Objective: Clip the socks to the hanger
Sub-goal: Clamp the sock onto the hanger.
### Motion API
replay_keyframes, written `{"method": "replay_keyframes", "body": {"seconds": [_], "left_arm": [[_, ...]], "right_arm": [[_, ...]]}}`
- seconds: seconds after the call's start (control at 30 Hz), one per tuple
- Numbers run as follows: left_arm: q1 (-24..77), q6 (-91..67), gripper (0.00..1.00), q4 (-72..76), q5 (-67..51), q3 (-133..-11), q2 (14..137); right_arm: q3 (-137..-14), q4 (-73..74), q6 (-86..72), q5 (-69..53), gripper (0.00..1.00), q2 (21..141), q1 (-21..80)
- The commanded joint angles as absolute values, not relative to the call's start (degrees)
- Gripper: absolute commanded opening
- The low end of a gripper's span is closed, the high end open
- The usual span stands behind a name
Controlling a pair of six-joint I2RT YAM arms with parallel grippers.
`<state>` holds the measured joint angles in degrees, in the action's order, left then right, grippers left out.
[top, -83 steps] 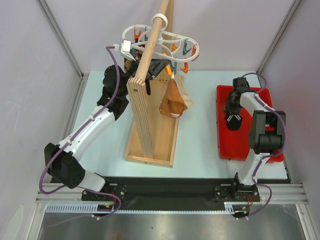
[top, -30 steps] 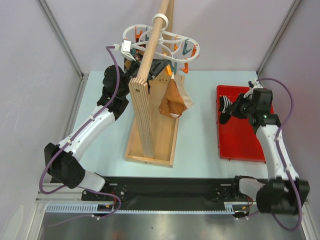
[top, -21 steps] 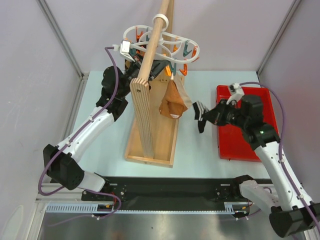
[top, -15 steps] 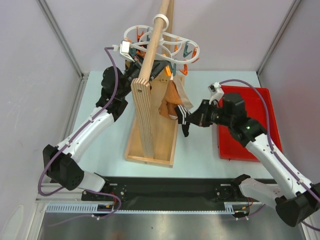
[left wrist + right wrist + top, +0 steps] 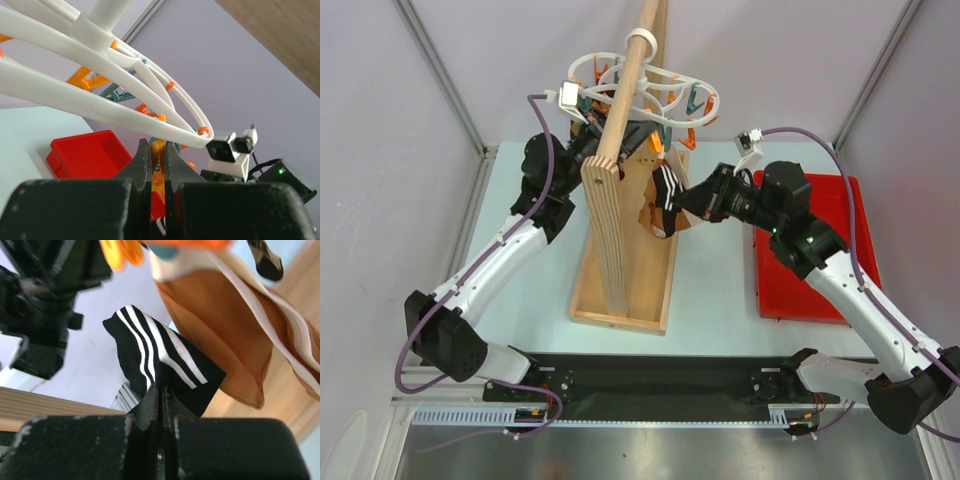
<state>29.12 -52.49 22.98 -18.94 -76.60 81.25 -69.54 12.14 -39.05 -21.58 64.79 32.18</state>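
- Overhead, the hanger [image 5: 100,107] hangs from a wooden pole [image 5: 628,75], with a tan sock [image 5: 215,335] hanging from it.
- Left hand [image 5: 157,159] is clamped on an orange peg [image 5: 158,172] under the ring, likely squeezing it open for a sock.
- Right hand [image 5: 160,395] is pinched tight on a striped sock [image 5: 160,360] by its edge. It is raised just beside the tan sock, leaving fabric free for the peg.
- Red tray [image 5: 800,270] sits on the counter [image 5: 720,290], well apart.

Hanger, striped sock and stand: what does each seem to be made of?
Hanger: probably moulded plastic, white and smooth with a slight sheen, its bars rounded and seamless.
Striped sock: soft knit fabric, matte, limp and creased, with white bands worked into the black.
Stand: bare wood, pale with visible grain; possibly plywood, though the look leaves that open.
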Motion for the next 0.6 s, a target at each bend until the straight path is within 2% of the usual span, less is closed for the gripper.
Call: {"method": "replay_keyframes", "body": {"seconds": [0.0,0.57], "left_arm": [[29.4,-55.1,0.00,17.4,-23.6,-74.7,79.7],[29.4,-56.2,0.00,17.3,-24.3,-75.1,79.4]], "right_arm": [[-73.9,8.8,-40.2,-19.3,0.00,66.3,32.7],[-74.9,8.1,-40.1,-14.5,0.00,68.9,32.8]]}}
